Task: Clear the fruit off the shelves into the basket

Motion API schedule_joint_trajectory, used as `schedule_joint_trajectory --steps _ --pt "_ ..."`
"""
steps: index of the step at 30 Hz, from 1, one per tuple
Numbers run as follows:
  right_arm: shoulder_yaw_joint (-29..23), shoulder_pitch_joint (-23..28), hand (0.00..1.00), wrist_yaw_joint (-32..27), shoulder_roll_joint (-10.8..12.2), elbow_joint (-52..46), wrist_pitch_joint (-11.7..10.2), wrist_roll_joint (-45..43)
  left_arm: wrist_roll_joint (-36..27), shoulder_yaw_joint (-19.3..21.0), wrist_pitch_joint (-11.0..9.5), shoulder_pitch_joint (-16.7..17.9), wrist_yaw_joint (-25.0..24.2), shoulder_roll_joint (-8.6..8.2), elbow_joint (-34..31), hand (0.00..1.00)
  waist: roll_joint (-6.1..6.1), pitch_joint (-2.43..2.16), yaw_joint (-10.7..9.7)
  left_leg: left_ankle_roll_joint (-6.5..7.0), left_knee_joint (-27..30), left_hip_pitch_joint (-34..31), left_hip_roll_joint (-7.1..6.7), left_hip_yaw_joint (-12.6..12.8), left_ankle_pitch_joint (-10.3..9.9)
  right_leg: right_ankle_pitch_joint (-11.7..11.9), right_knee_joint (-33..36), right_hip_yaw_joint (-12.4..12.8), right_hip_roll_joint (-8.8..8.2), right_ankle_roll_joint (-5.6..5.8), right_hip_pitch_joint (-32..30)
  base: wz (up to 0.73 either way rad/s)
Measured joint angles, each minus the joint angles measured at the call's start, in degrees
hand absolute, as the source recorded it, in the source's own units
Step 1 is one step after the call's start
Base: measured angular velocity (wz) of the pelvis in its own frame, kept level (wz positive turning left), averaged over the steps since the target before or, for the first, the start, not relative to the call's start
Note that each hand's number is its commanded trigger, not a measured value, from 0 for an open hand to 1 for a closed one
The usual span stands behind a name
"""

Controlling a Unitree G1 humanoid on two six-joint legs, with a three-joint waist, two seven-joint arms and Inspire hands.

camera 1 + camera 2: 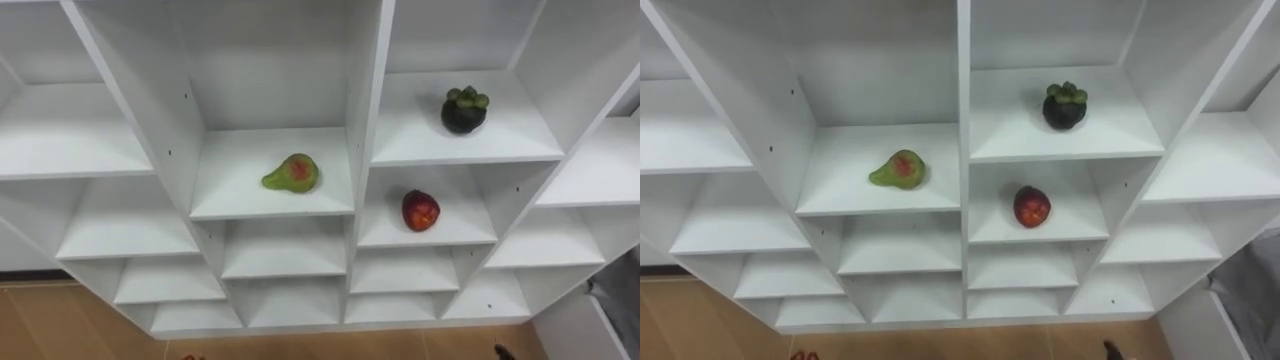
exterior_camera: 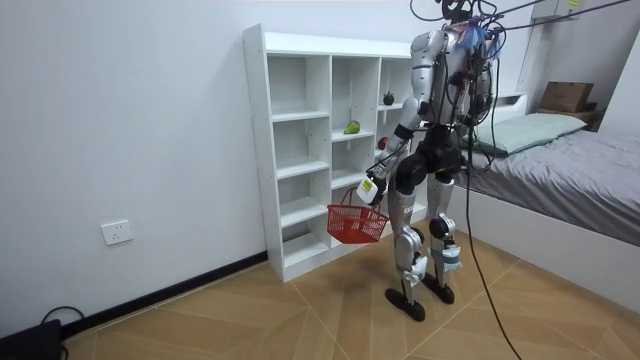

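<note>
Room view shows the left robot hand (image 2: 368, 188) clutching the red basket (image 2: 355, 225) by its handle, well below the pear (image 2: 352, 127).

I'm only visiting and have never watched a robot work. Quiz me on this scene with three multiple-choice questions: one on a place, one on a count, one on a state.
1. Where does the dark mangosteen lie?
A) in the compartment directly above the red apple
B) beside the green pear
C) on the floor

2. How many fruits lie in the white shelf unit?
A) one
B) three
C) five

3. What is the state of the red basket?
A) standing on the floor
B) set on a shelf
C) hanging from the robot's left hand

Answers:
1 A: the eye views show it one shelf up, in the apple's column.
2 B: one pear, one apple and one mangosteen.
3 C: the room view shows it off the floor, below that hand.
</note>
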Motion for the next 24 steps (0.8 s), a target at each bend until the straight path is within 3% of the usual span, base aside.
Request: schedule_joint_trajectory --steps 4,7,13,15,20,24 --pt "0.5 2.2 0.00 -0.4 0.7 -11.0 -2.5 -3.0 -0.1 -0.1 -1.4 0.4 0.0 0.03 -0.3 1.00 -0.08 -0.02 -0.3 0.00 -0.1 0.3 -0.01 0.1 0.0 0.0 0.0 0.4 0.02 0.00 0.1 -0.07" --pt "0.6 3.5 0.00 -0.8 1.1 -17.9 -3.0 -4.8 0.0 -0.1 -2.8 1.2 -0.1 0.02 -1.2 1.00 -0.01 0.03 -0.4 0.00 -0.1 0.3 0.00 0.4 0.0 0.1 0.0 1.0 0.03 0.01 -0.2 -0.09" --pt "1.1 5.2 0.00 -2.0 0.8 -33.2 -4.1 -4.7 -1.2 -0.1 -2.9 1.2 -0.6 0.04 -0.9 1.00 0.39 0.08 -0.3 0.00 -0.1 -0.1 0.18 1.2 0.0 0.3 0.3 1.8 0.13 -0.03 -0.9 -0.08" --pt "1.2 5.0 0.00 -2.9 0.9 -36.7 -6.0 -4.8 -1.2 -0.7 -2.9 0.9 -1.2 0.02 -0.8 1.00 0.42 0.08 -0.5 0.00 -0.2 -0.6 0.24 1.3 0.0 0.5 0.3 1.6 0.22 0.00 -1.3 0.04" --pt "1.5 4.8 0.00 -4.3 0.9 -41.9 -5.9 -6.1 -1.2 -1.1 -3.0 1.0 -2.0 -0.14 -0.5 1.00 1.19 0.12 -0.1 0.24 -0.6 -0.7 0.46 1.7 -0.2 0.7 1.1 1.8 0.43 -0.03 -2.2 -0.04" --pt "1.8 4.2 0.00 -6.0 0.8 -45.0 -5.9 -7.2 -1.0 -1.1 -3.0 1.3 -2.1 -0.11 -0.3 1.00 1.69 -0.16 0.0 0.24 -0.6 -0.7 0.77 1.6 -0.2 0.9 1.2 1.8 0.61 -0.13 -2.1 -0.01"
